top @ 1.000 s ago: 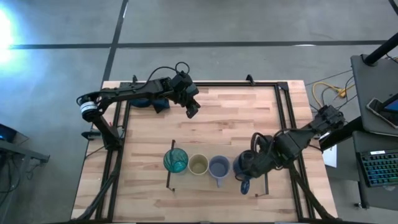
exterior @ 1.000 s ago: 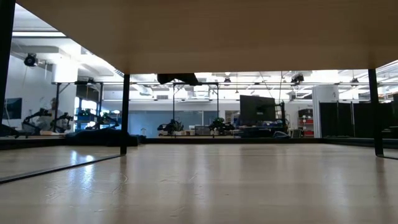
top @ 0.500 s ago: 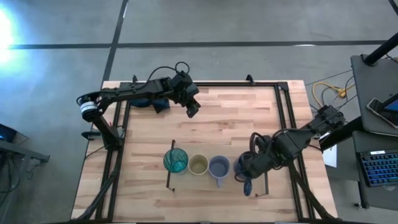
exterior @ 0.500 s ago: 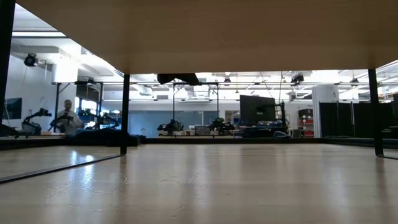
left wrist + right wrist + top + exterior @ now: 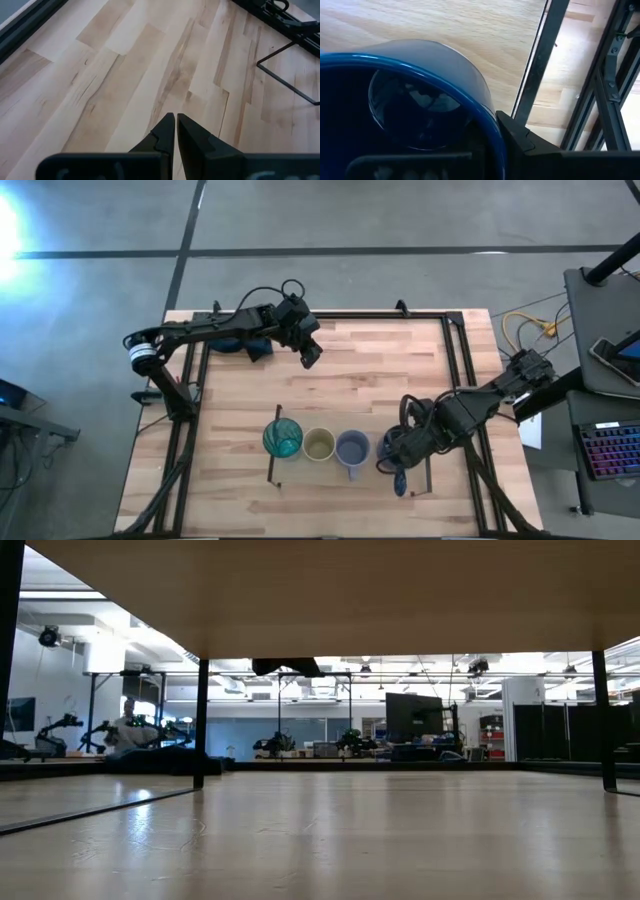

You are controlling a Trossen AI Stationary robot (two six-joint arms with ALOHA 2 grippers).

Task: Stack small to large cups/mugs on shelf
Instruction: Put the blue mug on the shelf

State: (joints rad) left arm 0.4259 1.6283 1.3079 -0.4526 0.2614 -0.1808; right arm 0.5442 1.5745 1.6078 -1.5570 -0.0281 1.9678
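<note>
Four vessels stand in a row between the shelf's black rails [image 5: 274, 452]: a teal tumbler [image 5: 282, 440], an olive-tan cup [image 5: 319, 445], a lavender-grey mug [image 5: 351, 448] and a dark blue mug [image 5: 384, 448], its handle [image 5: 400, 482] toward the near edge. My right gripper [image 5: 395, 448] is over the blue mug and shut on it. My left gripper [image 5: 311, 360] hangs shut and empty over the far left of the table, apart from the cups. The low view shows the shelf board's underside [image 5: 320, 590]. My right gripper holds the dark blue mug by its rim [image 5: 487, 117] on the side toward the table's right. One finger [image 5: 520, 142] lies outside the wall; the other is lost in the dark inside. The fingers come almost straight down. The mug stands upright beside the lavender mug.
A dark blue cloth [image 5: 245, 345] lies at the far left by the left arm. Black frame bars [image 5: 455, 370] run along the table's right side, close to my right arm. Bare wood lies between the cups and the far edge. A person [image 5: 128, 730] is in the room behind.
The dark blue mug's handle has shifted a little toward the near edge under my right gripper, which stays shut on the rim. In the room behind, a person has come into view at the left.
</note>
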